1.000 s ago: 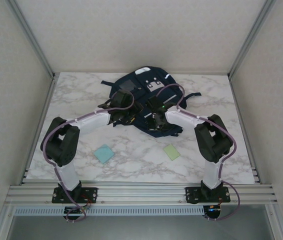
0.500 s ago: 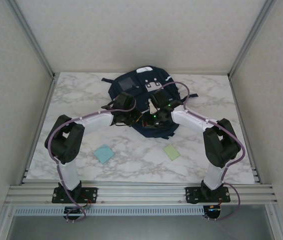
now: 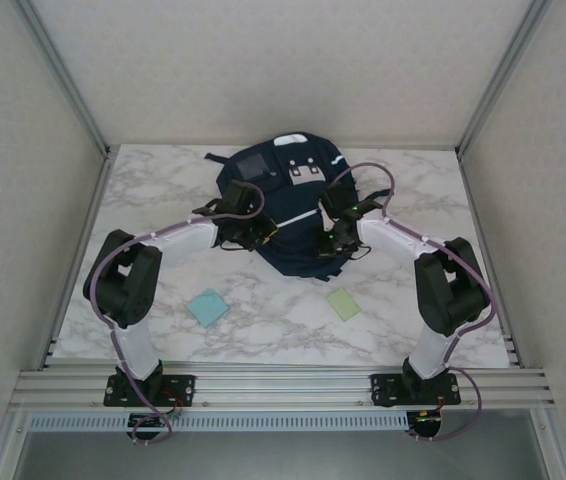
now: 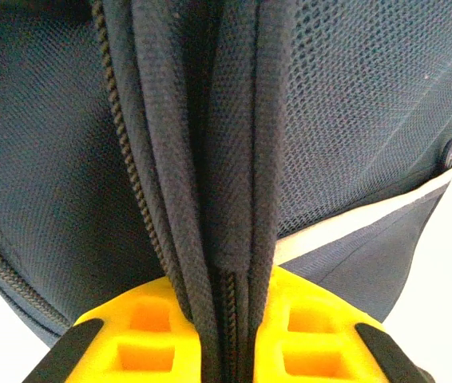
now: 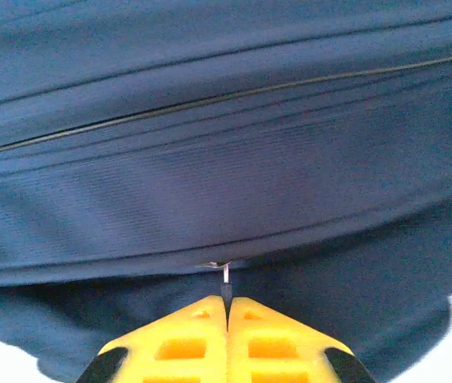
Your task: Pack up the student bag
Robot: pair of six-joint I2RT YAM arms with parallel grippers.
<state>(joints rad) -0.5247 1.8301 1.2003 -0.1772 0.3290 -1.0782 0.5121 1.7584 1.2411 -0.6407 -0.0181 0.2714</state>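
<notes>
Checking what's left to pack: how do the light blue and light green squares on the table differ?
The light blue square is bigger and nearer the left arm; the light green square is smaller, nearer the right arm. Both lie on the marble table, outside the navy backpack.

Navy student bag (image 3: pixel 288 200), seemingly white-striped

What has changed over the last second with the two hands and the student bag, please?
The left hand closed on a zipped fold of the student bag. The right hand, shut at the bag's zip, moved rightward, away from the left. The blue square and green square stayed put.
</notes>
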